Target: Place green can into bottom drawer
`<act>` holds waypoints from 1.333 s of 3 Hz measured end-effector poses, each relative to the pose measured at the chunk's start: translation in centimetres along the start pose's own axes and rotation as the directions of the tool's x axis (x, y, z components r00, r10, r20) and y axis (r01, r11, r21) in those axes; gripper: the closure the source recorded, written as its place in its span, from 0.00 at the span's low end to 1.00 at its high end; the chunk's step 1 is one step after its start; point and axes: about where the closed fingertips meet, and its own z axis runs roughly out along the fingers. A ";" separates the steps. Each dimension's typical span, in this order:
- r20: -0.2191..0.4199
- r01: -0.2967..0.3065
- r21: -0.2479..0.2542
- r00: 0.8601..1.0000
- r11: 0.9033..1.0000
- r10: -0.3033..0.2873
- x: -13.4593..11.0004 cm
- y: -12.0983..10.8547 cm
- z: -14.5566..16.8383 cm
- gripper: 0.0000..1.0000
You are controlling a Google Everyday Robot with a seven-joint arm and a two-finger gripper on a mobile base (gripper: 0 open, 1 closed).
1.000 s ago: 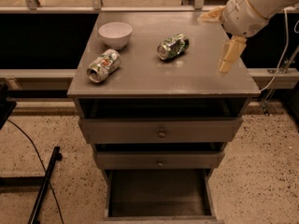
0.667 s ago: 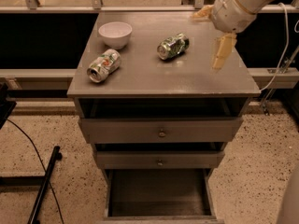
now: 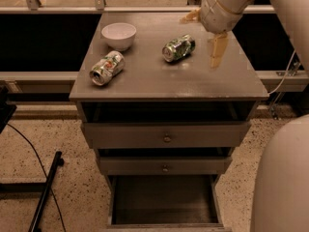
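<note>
The green can [image 3: 178, 48] lies on its side on the grey cabinet top [image 3: 159, 81], right of the middle. My gripper [image 3: 204, 34] hangs just to the right of the can, a little above the top, with its two tan fingers [image 3: 217, 51] spread wide apart and nothing between them. The bottom drawer [image 3: 164, 202] stands pulled out at the foot of the cabinet, with its dark floor bare.
A silver-white can [image 3: 106, 67] lies at the left of the top. A white bowl [image 3: 119, 35] stands at the back left. Two shallower drawers with small knobs [image 3: 166, 138] are slightly pulled out. My pale arm [image 3: 285, 178] fills the right edge.
My gripper has moved left across the top, from near the right edge to just beside the green can. The cans, bowl and drawers have not moved.
</note>
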 end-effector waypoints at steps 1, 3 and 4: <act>-0.026 0.103 0.014 0.994 0.995 -0.103 0.7 -0.9 1.7 0.00; -0.098 0.205 0.020 0.974 0.978 -0.203 2.8 -3.1 3.9 0.00; -0.123 0.213 0.034 0.971 0.977 -0.207 3.4 -4.3 4.3 0.15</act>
